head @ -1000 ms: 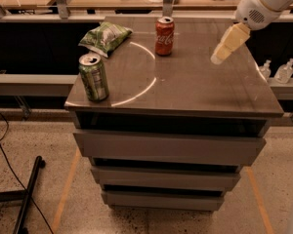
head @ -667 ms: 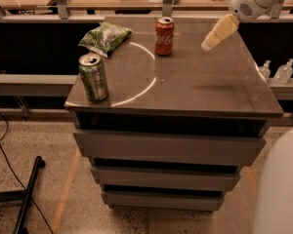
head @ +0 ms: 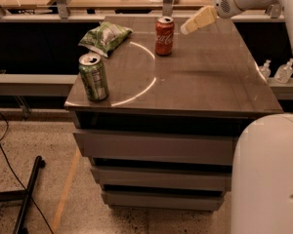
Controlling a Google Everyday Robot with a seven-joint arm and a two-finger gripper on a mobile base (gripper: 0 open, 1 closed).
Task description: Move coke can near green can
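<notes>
The red coke can (head: 164, 35) stands upright at the back middle of the brown table top (head: 205, 82). The green can (head: 93, 76) stands upright near the front left corner. My gripper (head: 188, 27) hangs above the table just right of the coke can's top, apart from it, reaching in from the white arm at the upper right. It holds nothing that I can see.
A soft green snack bag (head: 105, 37) lies at the back left between the two cans. The table is a drawer cabinet (head: 154, 147). A bench runs behind it. Two small bottles (head: 276, 72) stand to the right. The robot's white body (head: 266, 174) fills the lower right.
The gripper has moved left and toward the back, from the table's right side to just beside the coke can. Both cans and the bag stayed put.
</notes>
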